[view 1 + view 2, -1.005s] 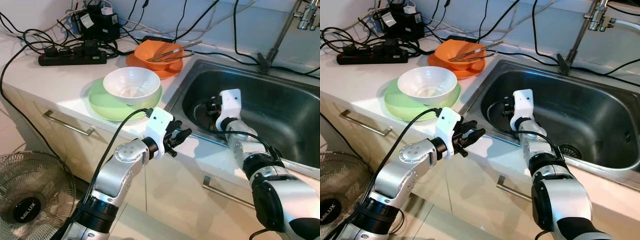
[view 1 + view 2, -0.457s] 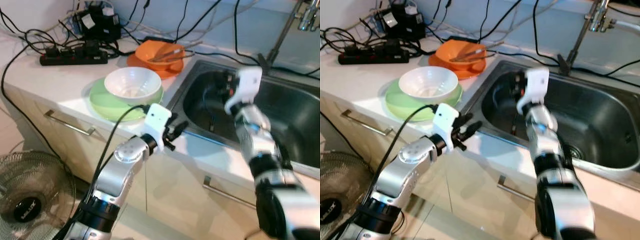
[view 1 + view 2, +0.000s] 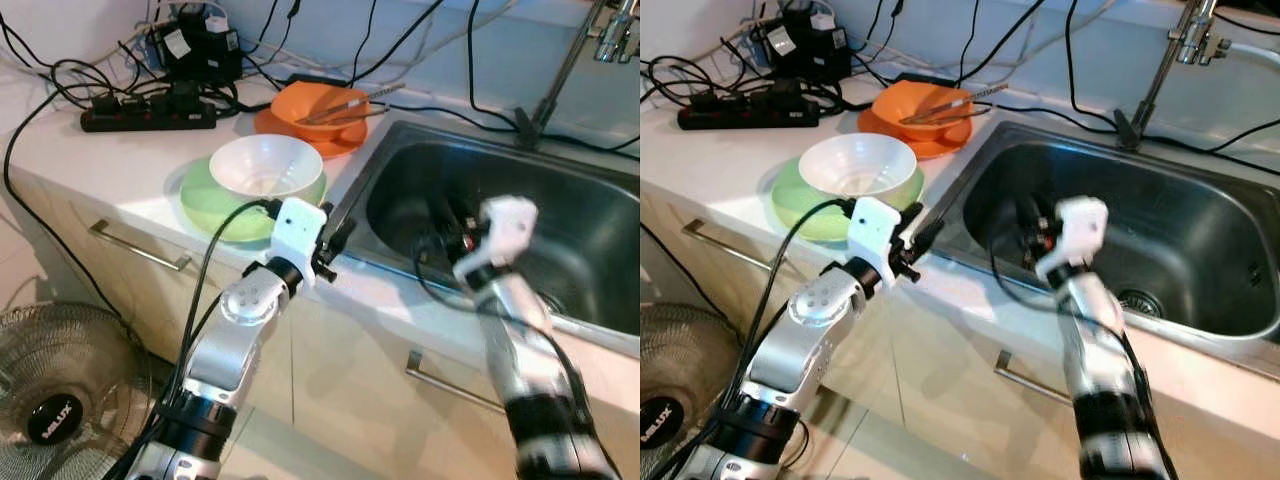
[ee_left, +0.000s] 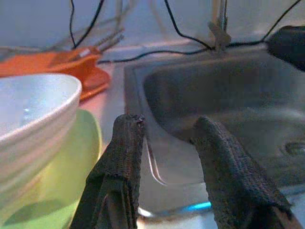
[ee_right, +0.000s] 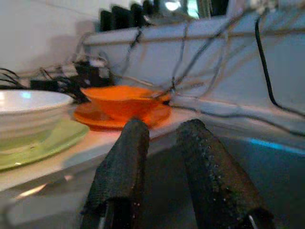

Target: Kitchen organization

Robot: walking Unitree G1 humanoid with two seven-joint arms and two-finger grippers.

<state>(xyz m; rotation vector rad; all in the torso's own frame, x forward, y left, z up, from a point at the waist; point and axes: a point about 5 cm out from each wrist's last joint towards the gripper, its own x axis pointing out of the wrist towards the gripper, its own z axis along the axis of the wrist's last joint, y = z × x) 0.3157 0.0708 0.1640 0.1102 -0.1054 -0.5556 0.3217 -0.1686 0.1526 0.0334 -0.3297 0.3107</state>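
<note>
At sink rim:
left gripper: fingers apart, empty, beside white bowl.
right gripper: narrow gap, empty, over basin.
tip: approach bowl rim level, slowly.

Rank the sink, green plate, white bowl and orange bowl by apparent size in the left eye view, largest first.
1. Sink
2. Green plate
3. White bowl
4. Orange bowl, though it sits farther away, so its place below the white bowl is unsure.
</note>
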